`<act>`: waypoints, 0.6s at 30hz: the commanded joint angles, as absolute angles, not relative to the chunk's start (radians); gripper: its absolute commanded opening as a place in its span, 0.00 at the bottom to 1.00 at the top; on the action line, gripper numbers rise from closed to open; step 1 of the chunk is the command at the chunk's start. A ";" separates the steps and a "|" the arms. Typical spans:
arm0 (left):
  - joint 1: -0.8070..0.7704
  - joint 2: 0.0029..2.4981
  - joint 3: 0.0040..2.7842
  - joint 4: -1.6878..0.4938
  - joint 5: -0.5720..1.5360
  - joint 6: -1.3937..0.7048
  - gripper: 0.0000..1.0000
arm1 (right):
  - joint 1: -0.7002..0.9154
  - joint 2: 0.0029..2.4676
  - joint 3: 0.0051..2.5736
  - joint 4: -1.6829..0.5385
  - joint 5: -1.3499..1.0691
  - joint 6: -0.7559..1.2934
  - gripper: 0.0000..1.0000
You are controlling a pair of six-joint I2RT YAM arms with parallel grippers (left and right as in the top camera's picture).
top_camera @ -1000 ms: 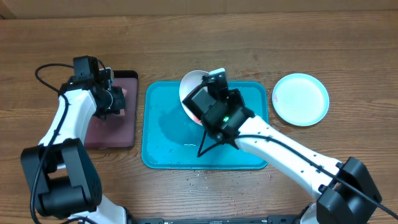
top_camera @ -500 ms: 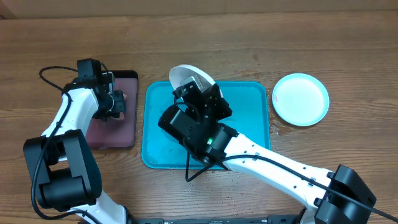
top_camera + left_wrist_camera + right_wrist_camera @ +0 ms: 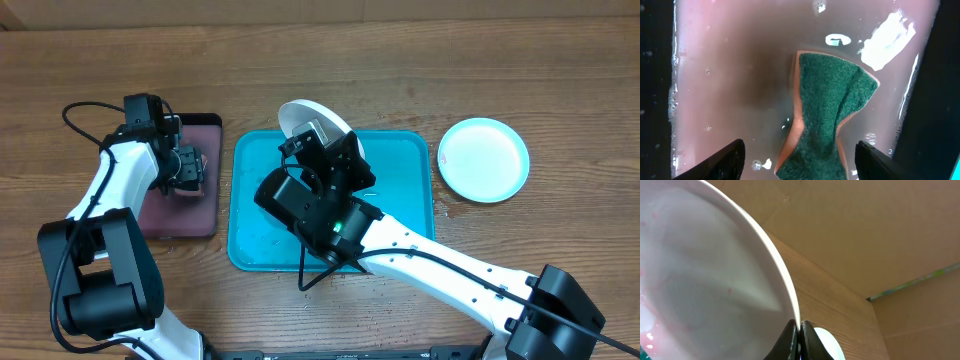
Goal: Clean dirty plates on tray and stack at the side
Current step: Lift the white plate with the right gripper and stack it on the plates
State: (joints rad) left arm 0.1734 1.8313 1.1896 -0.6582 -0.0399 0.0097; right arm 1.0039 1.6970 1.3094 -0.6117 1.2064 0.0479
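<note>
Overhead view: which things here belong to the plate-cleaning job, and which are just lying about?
Belonging to the job:
- turquoise tray
- white plate, pinched at its rim by the right gripper
- light blue plate, on the table beside the turquoise tray
- sponge in the dark tray, under the open left gripper

Just lying about:
- small droplets on the table

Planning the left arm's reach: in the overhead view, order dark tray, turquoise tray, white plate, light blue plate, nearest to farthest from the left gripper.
From the left gripper:
1. Dark tray, directly below it.
2. Turquoise tray, next over, mid-table.
3. White plate, over that tray's far edge.
4. Light blue plate, far right.
</note>
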 commanded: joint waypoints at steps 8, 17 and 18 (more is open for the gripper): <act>0.118 1.731 1.193 -0.662 -0.051 -0.030 0.76 | 1.009 1.668 1.343 -0.591 1.307 0.052 0.04; 0.116 1.653 1.193 -0.730 0.141 -0.053 0.89 | 0.925 1.668 1.343 -0.658 0.986 0.339 0.04; 0.116 1.654 1.193 -0.742 0.151 -0.060 0.90 | 0.899 1.668 1.343 -0.678 0.932 0.394 0.04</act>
State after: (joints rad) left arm 0.1192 1.6627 1.1896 -0.7223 0.0631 -0.0315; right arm 0.9672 1.6970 1.3113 -0.6563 1.1103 0.1905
